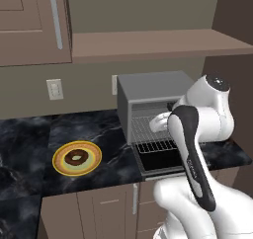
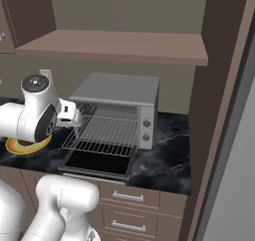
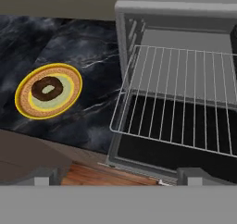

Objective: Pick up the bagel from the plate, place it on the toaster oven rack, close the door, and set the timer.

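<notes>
The bagel (image 3: 46,88), a dark brown ring, lies in the middle of the yellow-rimmed plate (image 3: 23,105) on the black counter, left of the toaster oven (image 3: 176,8). In the left base view the bagel (image 1: 75,157) and plate (image 1: 59,165) sit left of the oven (image 1: 153,90). The oven door (image 3: 152,151) hangs open and flat, and the wire rack (image 3: 180,102) is slid partway out over it. My gripper (image 3: 118,177) is open and empty. It hovers above the counter's front edge by the oven's left front corner, well right of the plate.
Two knobs (image 2: 146,130) sit on the oven's right-hand strip. A wall outlet (image 1: 55,89) is behind the plate, with a cabinet and a shelf (image 1: 158,43) above. A tall dark panel (image 2: 219,110) closes the counter's right end. Drawers (image 2: 127,197) run below.
</notes>
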You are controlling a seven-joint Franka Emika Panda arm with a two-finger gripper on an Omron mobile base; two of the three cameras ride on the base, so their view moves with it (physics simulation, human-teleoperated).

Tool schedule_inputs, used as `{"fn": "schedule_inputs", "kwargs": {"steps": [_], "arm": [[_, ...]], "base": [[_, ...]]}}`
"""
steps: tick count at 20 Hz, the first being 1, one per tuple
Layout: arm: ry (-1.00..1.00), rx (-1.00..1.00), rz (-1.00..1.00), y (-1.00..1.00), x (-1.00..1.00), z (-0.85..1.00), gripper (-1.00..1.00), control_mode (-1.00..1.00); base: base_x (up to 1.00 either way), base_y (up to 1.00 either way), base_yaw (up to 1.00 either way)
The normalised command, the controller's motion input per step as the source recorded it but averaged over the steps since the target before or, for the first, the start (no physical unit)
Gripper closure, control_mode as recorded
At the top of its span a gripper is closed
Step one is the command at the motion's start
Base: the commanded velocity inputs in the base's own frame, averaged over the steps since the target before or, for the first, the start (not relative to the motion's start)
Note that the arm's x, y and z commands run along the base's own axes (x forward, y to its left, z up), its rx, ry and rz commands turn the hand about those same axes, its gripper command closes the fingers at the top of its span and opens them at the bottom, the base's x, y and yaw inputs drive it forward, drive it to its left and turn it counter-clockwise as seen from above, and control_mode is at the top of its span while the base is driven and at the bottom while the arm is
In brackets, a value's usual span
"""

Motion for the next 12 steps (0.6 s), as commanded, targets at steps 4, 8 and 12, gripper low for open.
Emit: {"fn": "schedule_inputs", "kwargs": {"steps": [4,8,12], "arm": [[0.0,0.0,0.02,0.65,-0.03,-0.24,-1.0,-1.0],[0.01,0.0,0.0,0.49,0.0,-0.14,-1.0,-1.0],[0.01,-0.03,-0.03,0.47,0.01,-0.23,-1.0,-1.0]], "base": [[0.0,0.0,0.0],[0.0,0.0,0.0],[0.0,0.0,0.0]]}}
